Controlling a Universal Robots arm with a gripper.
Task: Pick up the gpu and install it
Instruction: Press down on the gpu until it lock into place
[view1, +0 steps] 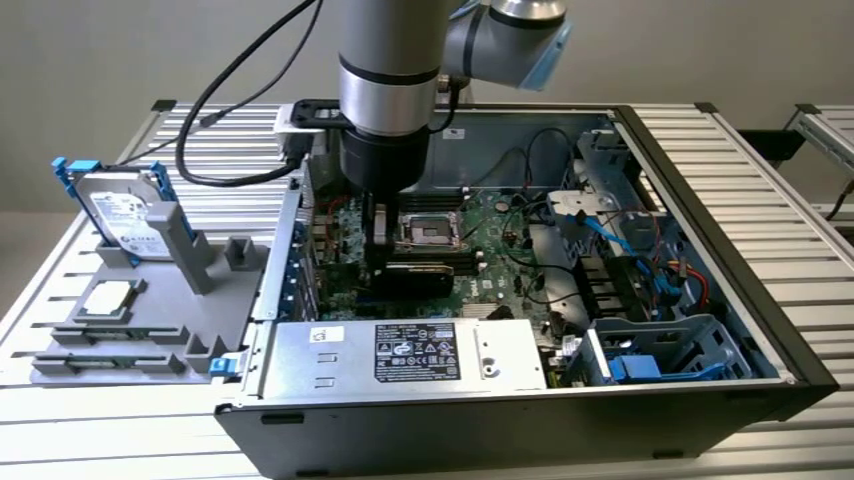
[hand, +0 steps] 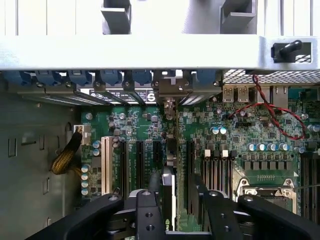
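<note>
The wrist view looks down between the two black fingers (hand: 150, 210) onto the gpu (hand: 169, 197), which stands on edge in the middle of the motherboard (hand: 235, 125). Seen from above, the card is a thin dark strip with a pale edge. Its long axis runs from the gripper (hand: 172, 212) toward the row of rear slot brackets (hand: 125, 80) at the case wall, parallel to the black expansion slots (hand: 142, 160) on either side of it. A silver metal end piece (hand: 170, 92) sits at the bracket row, in line with the card. The fingers stand on the two sides of the card, close to its faces; they do not press it, but whether they are closing on it or have let go cannot be told.

In the exterior view the arm (view1: 387, 90) reaches straight down into the open computer case (view1: 694, 200), and the gripper (view1: 387, 235) is low over the green motherboard (view1: 501, 250), beside the silver CPU socket (view1: 430, 230). The card (view1: 400, 270) shows as a dark block under the gripper. A hard drive (view1: 120, 215) with blue rails stands in a grey holder (view1: 174, 300) on the exterior view's left, well apart from the case.
</note>
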